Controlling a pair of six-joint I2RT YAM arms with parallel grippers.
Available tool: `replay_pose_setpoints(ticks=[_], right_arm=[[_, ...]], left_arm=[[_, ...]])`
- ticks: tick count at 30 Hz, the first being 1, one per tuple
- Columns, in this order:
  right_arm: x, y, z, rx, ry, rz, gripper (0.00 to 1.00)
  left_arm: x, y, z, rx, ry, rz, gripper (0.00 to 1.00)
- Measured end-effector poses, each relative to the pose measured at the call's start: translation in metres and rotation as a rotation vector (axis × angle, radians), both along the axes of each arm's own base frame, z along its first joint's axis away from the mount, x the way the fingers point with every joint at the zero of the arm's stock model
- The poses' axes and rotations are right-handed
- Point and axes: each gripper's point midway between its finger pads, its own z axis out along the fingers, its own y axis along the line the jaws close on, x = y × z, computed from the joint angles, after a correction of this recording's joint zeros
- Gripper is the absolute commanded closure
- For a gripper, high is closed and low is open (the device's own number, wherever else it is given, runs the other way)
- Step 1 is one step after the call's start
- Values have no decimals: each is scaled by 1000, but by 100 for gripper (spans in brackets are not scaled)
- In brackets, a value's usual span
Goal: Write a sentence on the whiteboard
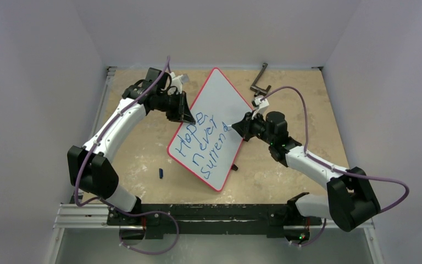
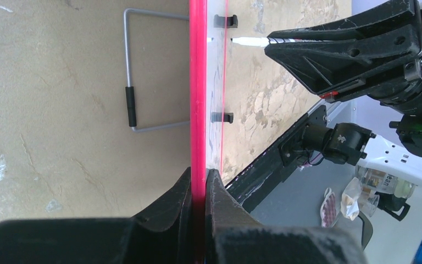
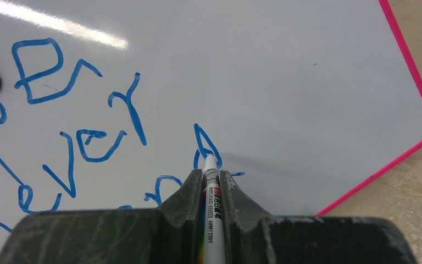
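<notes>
Mid-table, a little toward the far side: whiteboard (image 1: 222,93) sits cornerwise, one corner pointing far and one near. Left gripper (image 2: 199,184) has its fingers closed tight on the red rim of the board's left edge. The left wrist view shows the board edge-on, pinched between both pads. Right gripper (image 3: 211,179) comes in from the right, fingers clamped on a marker (image 3: 211,220), barrel lying in the slot between them, tip forward.

Sentence (image 1: 200,144): blue, three slanted lines. Readable: "Hope", "never", "surrend". Marker tip sits at the foot of the last letter. It looks to be in contact with the face, but I cannot be sure. Judgement: last word unfinished, a few letters to go, bare white available to the right of the tip.

Handling notes (judgement).
- Board: thin, stiff, likely light. The face is glossy and slick, so ink will smear if brushed.
- Grip: take hold at the rim only, off the lettering, as the left gripper does.
- Held at one edge, the board may swing or give under pen pressure, so keep strokes light.
- Whether its near corner rests on the table (image 1: 143,159) I cannot tell.
- Marker: slim, smooth barrel, may slide back in the fingers if pressed hard.

Also on the table: a small dark cap-like piece (image 1: 161,174) near left of the board, and a black bent tool (image 1: 260,81) at far right.
</notes>
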Motion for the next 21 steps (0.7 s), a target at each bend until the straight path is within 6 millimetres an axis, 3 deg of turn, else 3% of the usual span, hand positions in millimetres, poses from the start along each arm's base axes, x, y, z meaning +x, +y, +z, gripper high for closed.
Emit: replay_pose_setpoints(ticks=[21], right_arm=[[21, -5, -12, -33, 17, -75, 100]], left_arm=[[0, 0, 0, 8, -2, 2, 100]])
